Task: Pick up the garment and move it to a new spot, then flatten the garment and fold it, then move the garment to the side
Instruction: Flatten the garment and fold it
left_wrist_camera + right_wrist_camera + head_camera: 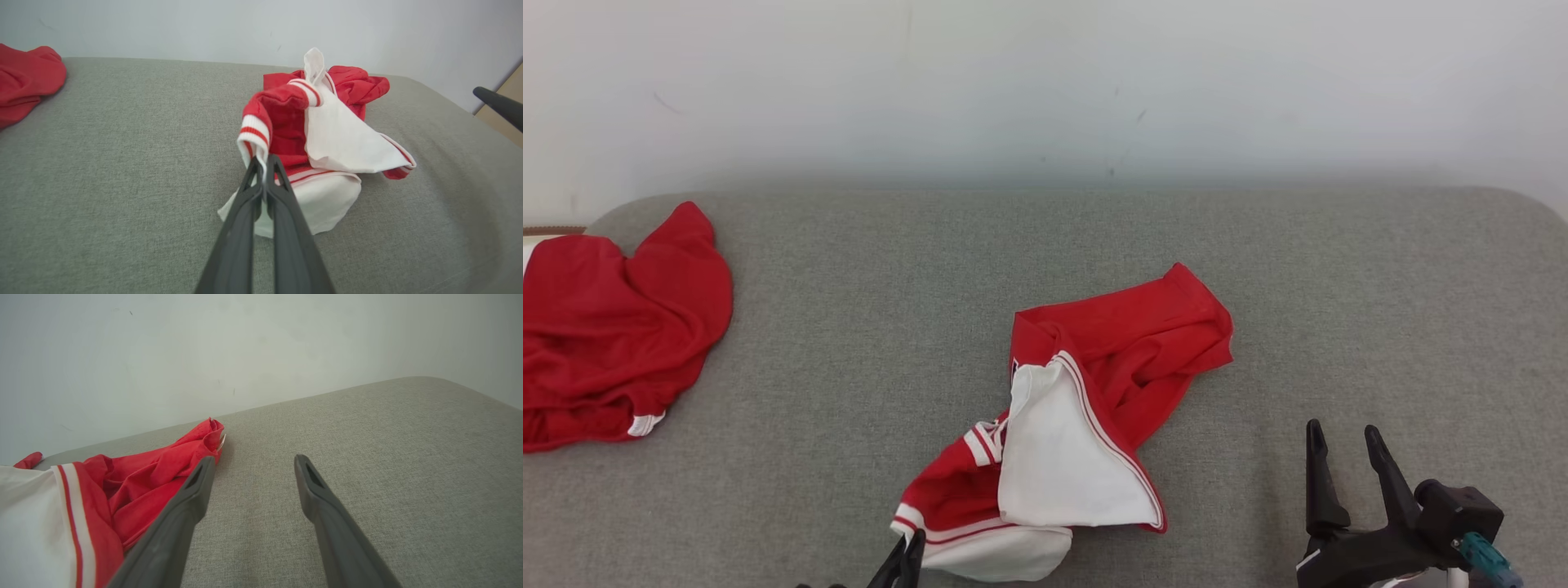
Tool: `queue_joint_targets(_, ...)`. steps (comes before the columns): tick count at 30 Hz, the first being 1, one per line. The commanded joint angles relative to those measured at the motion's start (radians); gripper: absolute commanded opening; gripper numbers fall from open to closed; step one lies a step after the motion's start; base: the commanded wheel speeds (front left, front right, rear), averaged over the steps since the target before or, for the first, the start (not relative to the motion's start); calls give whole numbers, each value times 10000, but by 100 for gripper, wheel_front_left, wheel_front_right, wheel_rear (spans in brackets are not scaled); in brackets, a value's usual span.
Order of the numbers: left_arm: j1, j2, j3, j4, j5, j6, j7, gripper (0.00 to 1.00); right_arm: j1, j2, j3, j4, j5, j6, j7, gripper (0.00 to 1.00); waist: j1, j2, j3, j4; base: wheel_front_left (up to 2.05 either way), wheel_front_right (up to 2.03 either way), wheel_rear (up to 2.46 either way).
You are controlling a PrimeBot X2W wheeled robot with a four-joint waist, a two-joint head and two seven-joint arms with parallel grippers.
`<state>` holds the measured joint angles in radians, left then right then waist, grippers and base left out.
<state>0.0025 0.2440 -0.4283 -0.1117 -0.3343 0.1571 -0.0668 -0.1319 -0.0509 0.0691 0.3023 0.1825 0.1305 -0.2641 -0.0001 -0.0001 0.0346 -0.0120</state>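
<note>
Dark fingers of the left gripper pinch tight on a striped ribbed edge of the red-and-white garment. It lies crumpled near the middle of the grey upholstered surface, toward the front edge. At the lower right of the head view, the right gripper sits with its jaws spread wide and nothing between them, near the garment's right side but apart from it. A second red garment lies bunched at the far left. A pale wall rises behind.

Garment centre of cushion; second garment far left.
</note>
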Motion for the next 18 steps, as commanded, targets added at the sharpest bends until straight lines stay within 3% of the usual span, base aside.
queue_joint_targets(1, 126, 28, 26, 199, -36, -5, -112, 0, -19, 6, 35, 0, -67, 4, -4, 100, 1, 1, 8, -3, 0, 0, 0)
queue_joint_targets(4, -86, -68, 193, 747, -111, 10, -581, 0, -58, -7, 86, 40, -62, 4, -4, 100, 1, 1, 4, -35, 0, 0, 0)
queue_joint_targets(5, -123, -47, 204, 991, -72, 16, -695, 46, -72, -28, 103, 57, -53, 4, -4, 100, 1, 1, -8, -53, 0, 0, 0)
queue_joint_targets(6, -164, -98, 259, 1154, -108, 25, -892, 100, -84, -55, 120, 78, -44, 4, -4, 100, 1, 1, -25, -69, 0, 0, 0)
queue_joint_targets(12, -253, -208, 651, 1748, -70, 137, -1747, 100, -78, -165, 68, 49, 9, 4, -4, 100, 1, 1, -42, -30, 0, 0, 0)
queue_joint_targets(18, -263, -316, 1353, 1464, 308, 415, -2005, 100, -61, -171, 27, 31, -85, 4, -4, 100, 1, 1, -84, 80, 0, 0, 0)
